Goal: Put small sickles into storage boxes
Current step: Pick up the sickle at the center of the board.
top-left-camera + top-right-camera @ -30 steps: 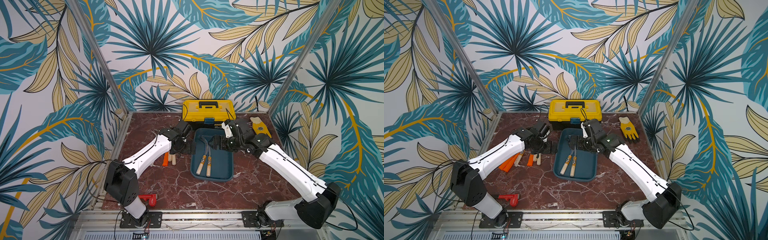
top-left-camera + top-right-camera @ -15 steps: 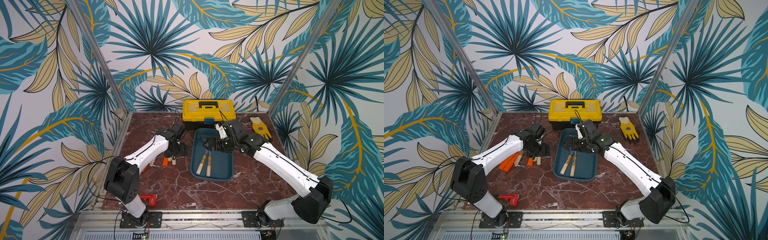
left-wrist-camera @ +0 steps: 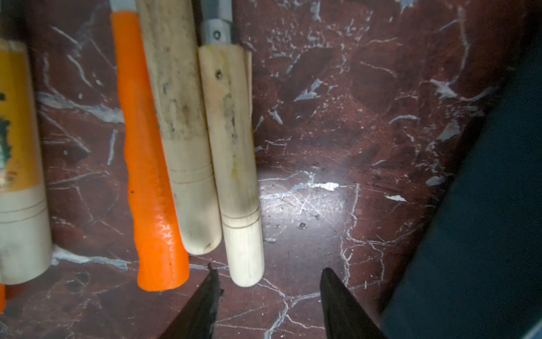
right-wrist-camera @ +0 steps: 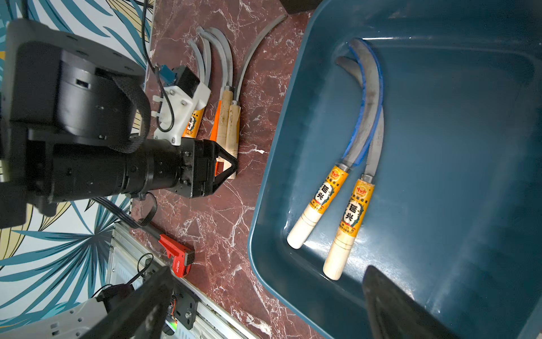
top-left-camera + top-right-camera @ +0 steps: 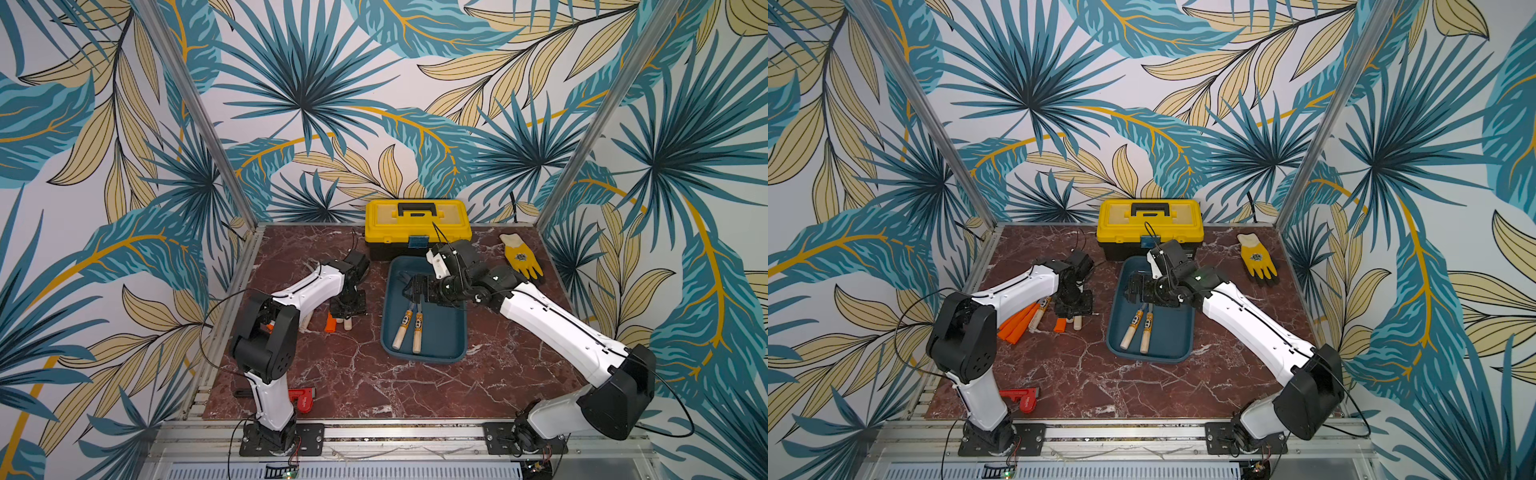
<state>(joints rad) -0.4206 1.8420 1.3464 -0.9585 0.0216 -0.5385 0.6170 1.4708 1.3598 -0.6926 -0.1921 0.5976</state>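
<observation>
Between tray (image 3: 484, 205) rim and sickle handles (image 3: 228, 146), left gripper (image 3: 268, 271) hangs parted; right gripper (image 4: 267, 270) gapes above tray.

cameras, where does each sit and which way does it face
top views: high above the front edge, looking down and back across the table; both arms whole, left gripper at loose sickles, right gripper over the tray.
left wrist: low over the table, facing handle ends; its fingertips show.
right wrist: above the tray, facing down into it at two stored sickles; its fingertips and the left arm show.
shared: wrist views both catch tray, loose sickles.
</observation>
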